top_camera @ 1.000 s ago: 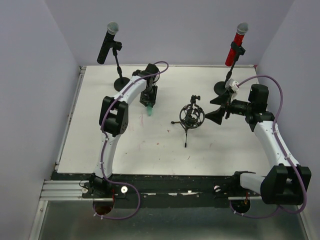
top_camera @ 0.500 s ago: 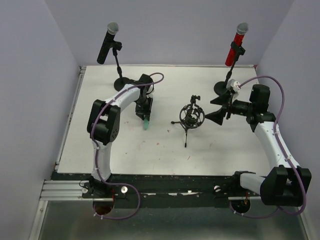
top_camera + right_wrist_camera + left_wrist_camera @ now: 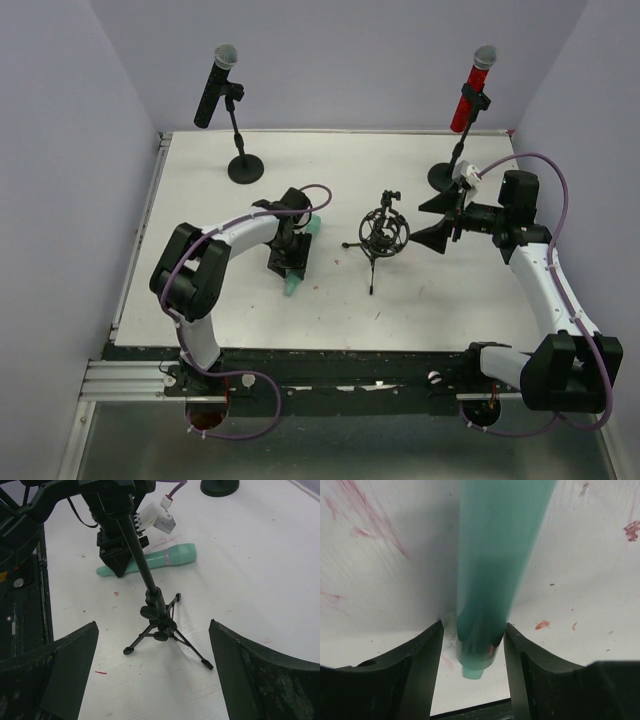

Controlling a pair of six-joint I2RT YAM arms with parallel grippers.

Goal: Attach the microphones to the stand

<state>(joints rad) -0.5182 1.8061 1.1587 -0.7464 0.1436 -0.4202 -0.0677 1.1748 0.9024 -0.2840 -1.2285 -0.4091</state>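
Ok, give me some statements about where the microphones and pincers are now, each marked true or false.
The teal microphone lies on the table, straddled by the left pincer. True.
The red microphone lies flat on the table. False: it is clipped in the back right stand.
The tripod stand in the middle holds no microphone. True.
The right pincer grips the black microphone. False: it is open and empty beside the tripod stand; the black microphone sits in the back left stand.
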